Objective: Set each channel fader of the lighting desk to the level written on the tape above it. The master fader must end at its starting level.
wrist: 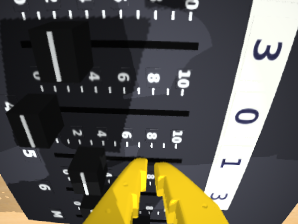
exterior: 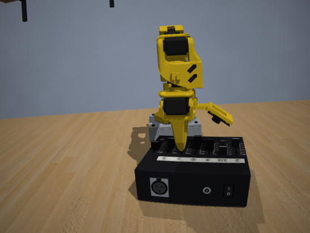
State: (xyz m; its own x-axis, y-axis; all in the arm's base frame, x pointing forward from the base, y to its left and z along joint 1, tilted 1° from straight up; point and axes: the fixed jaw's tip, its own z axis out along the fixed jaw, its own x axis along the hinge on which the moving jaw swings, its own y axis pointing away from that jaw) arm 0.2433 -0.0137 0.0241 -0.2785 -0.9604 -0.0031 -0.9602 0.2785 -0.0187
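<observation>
The black lighting desk (exterior: 192, 181) sits on the wooden table in front of the arm's base. A white tape strip (exterior: 198, 160) (wrist: 250, 100) with handwritten numbers runs along its near edge; the wrist view shows 3, 0, 1 and 3 on it. Several black fader caps stand in their slots. The wrist view shows one cap (wrist: 60, 52) near the low end, a second cap (wrist: 35, 122) at the low end, and a third cap (wrist: 87, 172) low on its scale. My gripper (exterior: 180, 148) (wrist: 150, 167) is shut and empty. Its tip points down onto the desk top, near the 8 mark of the third cap's slot, apart from the cap.
The arm's grey base (exterior: 195, 128) stands right behind the desk. The desk's front face carries a round socket plate (exterior: 159, 187), a small jack (exterior: 207, 190) and a power switch (exterior: 228, 190). Table legs (exterior: 24, 11) hang at the top left.
</observation>
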